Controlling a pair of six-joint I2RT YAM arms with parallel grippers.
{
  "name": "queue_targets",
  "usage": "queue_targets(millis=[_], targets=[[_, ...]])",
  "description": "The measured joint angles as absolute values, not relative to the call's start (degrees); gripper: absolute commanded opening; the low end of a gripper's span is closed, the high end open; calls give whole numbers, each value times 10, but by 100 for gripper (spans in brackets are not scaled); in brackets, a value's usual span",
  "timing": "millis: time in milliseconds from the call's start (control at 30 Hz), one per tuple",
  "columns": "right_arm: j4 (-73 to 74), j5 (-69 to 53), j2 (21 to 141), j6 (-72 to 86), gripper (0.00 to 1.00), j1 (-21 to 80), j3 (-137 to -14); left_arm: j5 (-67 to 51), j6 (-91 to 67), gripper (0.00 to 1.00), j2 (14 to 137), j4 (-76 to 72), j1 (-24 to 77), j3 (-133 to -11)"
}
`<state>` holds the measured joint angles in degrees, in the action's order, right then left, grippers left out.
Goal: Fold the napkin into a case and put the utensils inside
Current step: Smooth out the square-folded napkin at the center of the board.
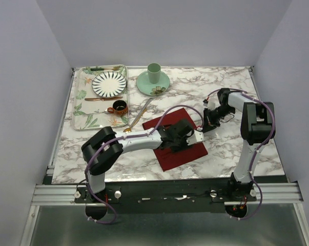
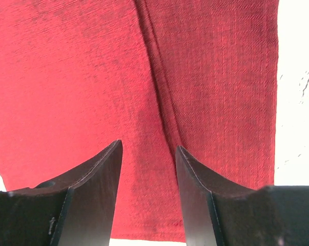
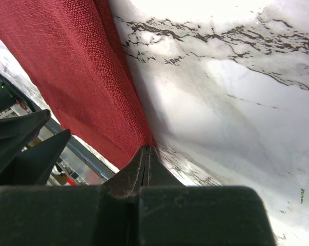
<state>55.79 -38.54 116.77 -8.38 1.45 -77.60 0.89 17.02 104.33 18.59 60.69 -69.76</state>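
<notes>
The dark red napkin (image 1: pixel 177 148) lies on the marble table, partly folded, with a long crease (image 2: pixel 157 87) running down it. My left gripper (image 2: pixel 148 146) is open low over the cloth near its edge, a finger on each side of the crease; it sits mid-napkin (image 1: pixel 189 136) in the top view. My right gripper (image 3: pixel 146 148) is shut on the napkin's right edge (image 1: pixel 209 123), the cloth (image 3: pixel 77 72) rising to its tips. The silver knife (image 1: pixel 142 111) lies left of the napkin, and the small gold spoon (image 1: pixel 127 129) lies at its near end.
A leaf-print tray (image 1: pixel 82 110) at the back left holds a striped plate (image 1: pixel 109 84), a green-handled utensil (image 1: pixel 104 68), a brown-gold utensil (image 1: pixel 99 99) and a small brown cup (image 1: pixel 119 107). A green cup on its saucer (image 1: pixel 153 78) stands behind the napkin.
</notes>
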Motion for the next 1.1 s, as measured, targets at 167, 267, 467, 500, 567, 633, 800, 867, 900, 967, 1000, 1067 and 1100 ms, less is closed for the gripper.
queue_targets(millis=[167,267,467,500,567,633,800,867,900,967,1000,1067,1100], targets=[[558,-387,1168,-84,1,15,-775,9,163,57,1068,185,609,-714],[558,-388,1168,-84,1,15,-775,8,160,57,1080,184,609,-721],[558,-392,1168,-84,1,15,-773,8,158,55,1094,184,609,-725],[558,-392,1168,-84,1,15,-772,8,158,53,1097,184,609,-725],[558,-393,1168,-84,1,15,-772,8,158,53,1100,184,609,-726],[558,-393,1168,-84,1,15,-772,8,158,54,1102,184,609,-726],[558,-393,1168,-84,1,15,-771,4,160,63,1102,185,609,-727],[558,-393,1168,-84,1,15,-771,4,160,63,1102,186,609,-728],[558,-393,1168,-84,1,15,-771,3,161,64,1102,187,609,-728],[558,-393,1168,-84,1,15,-771,3,161,63,1102,190,609,-729],[558,-393,1168,-84,1,15,-771,3,162,61,1102,191,609,-730],[558,-393,1168,-84,1,15,-771,3,163,59,1103,194,609,-732],[558,-393,1168,-84,1,15,-771,2,163,55,1103,194,609,-732]])
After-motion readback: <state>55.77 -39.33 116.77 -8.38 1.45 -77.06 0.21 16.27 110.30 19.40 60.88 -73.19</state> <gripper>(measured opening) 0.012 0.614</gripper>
